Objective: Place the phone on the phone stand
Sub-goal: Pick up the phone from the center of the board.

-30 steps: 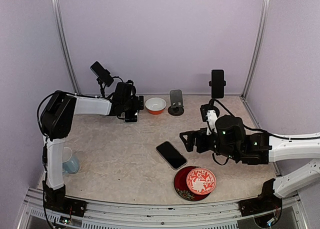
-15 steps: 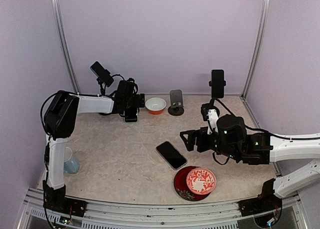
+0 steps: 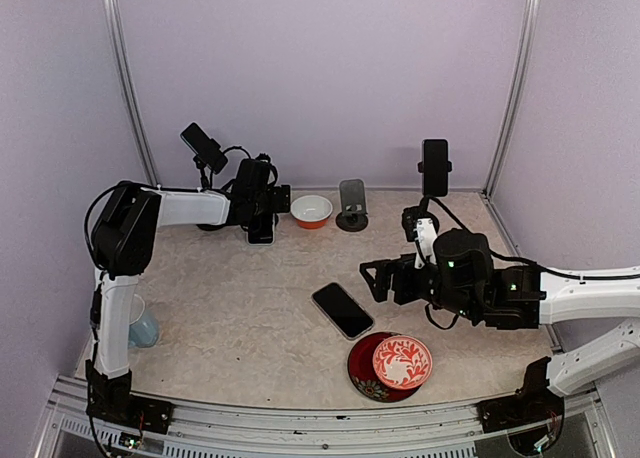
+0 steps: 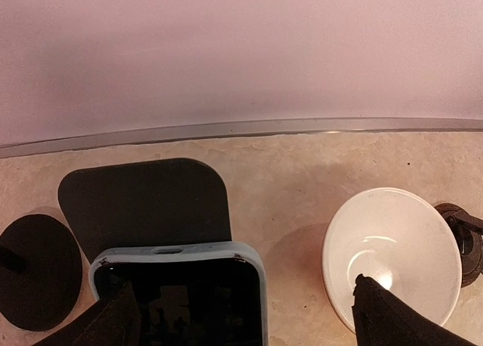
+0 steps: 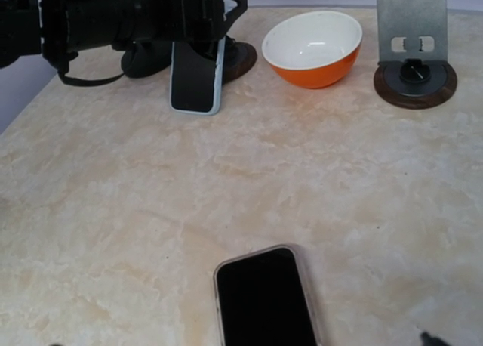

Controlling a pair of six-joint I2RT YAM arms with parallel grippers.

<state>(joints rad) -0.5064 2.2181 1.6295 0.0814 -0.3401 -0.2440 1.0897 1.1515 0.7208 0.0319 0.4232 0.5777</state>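
Red plate [image 3: 372,375] near, red patterned lid [image 3: 402,361] on it. Dark phone [image 3: 342,310] flat on surface, just left of right gripper [image 3: 374,280], fingers released. Far left, left gripper [image 3: 262,221] open by blue-cased phone [image 5: 195,75], at black stand [image 4: 147,201]. Orange bowl [image 3: 311,211] empty.

The desk [image 3: 230,308], beige and marbled, carries a dark phone [image 3: 342,310] at centre frame, a red patterned plate [image 3: 392,366] lower right of it, an orange bowl [image 3: 311,211] and a grey phone stand [image 3: 352,205] along the upper edge, and a pale blue cup [image 3: 140,323] at far left.
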